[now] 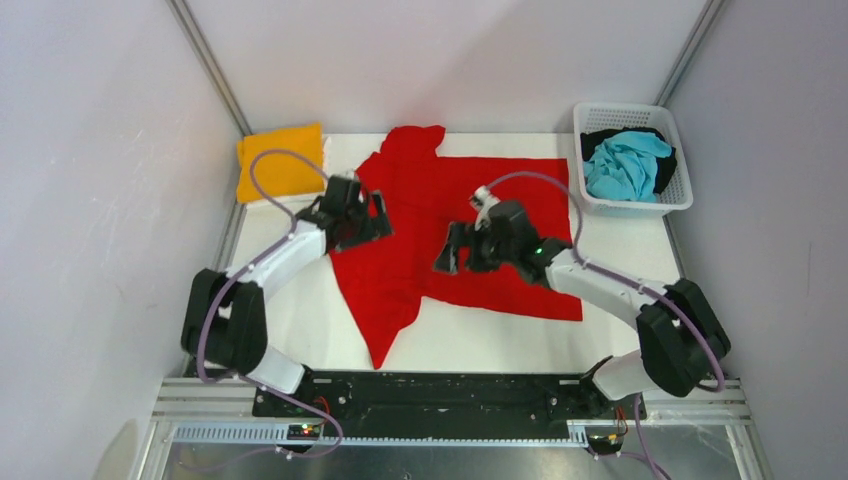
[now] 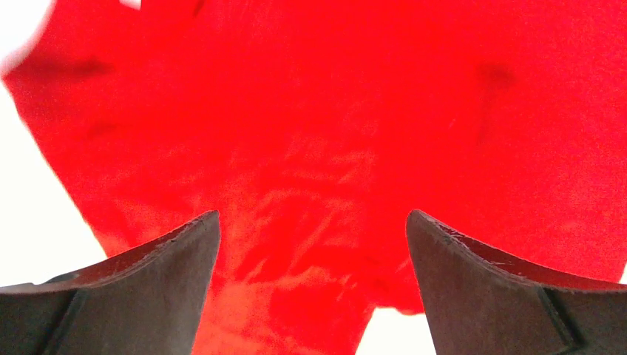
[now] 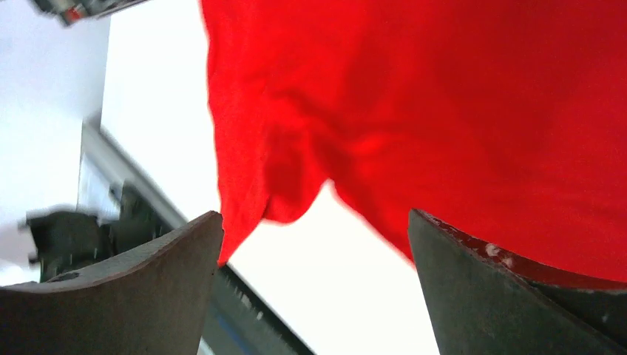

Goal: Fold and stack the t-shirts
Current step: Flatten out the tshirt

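Both spread wide and empty, my left gripper [image 1: 372, 216] and right gripper [image 1: 452, 252] hover over the red shirt [image 1: 520, 190], laid mid-table, I judge, for folding.

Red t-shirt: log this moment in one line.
red t-shirt spread out | both jaws open over it | orange-yellow t-shirt folded, far-left corner

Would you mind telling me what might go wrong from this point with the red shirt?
The red t-shirt lies rumpled and askew, so a fold may come out crooked. The left gripper and right gripper, both open, hover over it and might pinch several layers or crowd each other.
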